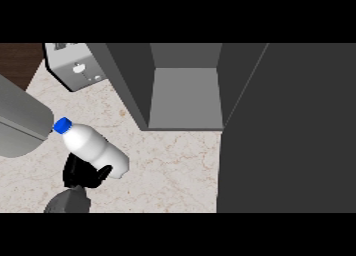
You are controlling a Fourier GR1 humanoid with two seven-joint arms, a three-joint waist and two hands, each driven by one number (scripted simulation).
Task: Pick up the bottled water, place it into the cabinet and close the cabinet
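Head view: the left hand point(80, 175) is curled round the lower end of the bottled water point(94, 144). The bottle is tilted, its blue cap pointing up and left over the marbled desk point(170, 167). It is left of the cabinet point(185, 95) and outside it. The cabinet door point(292, 130) stands open on the right.
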